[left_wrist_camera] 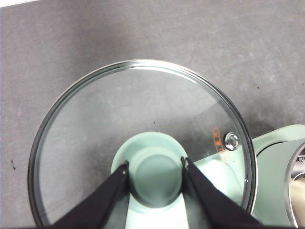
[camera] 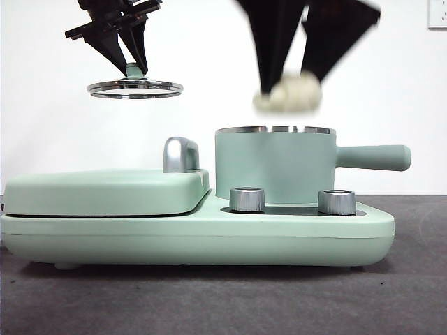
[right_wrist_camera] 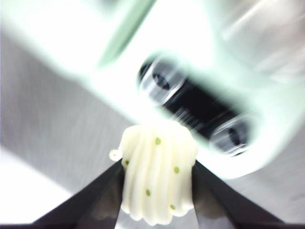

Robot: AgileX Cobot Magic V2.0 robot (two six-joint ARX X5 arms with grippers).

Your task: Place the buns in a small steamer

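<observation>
The small steamer is a mint-green pot with a steel rim and a long side handle, standing lidless on the right of the cooker. Its glass lid hangs in the air at upper left, with my left gripper shut on its green knob. My right gripper is shut on a ridged white bun with green specks. In the front view that bun hovers, blurred, just above the steamer's rim. Inside the pot's edge a sliver of pale shape shows; I cannot tell what it is.
The mint-green cooker base spans the table, with a flat griddle cover and its chrome handle on the left. Two steel knobs sit in front of the steamer. Dark grey tabletop lies in front.
</observation>
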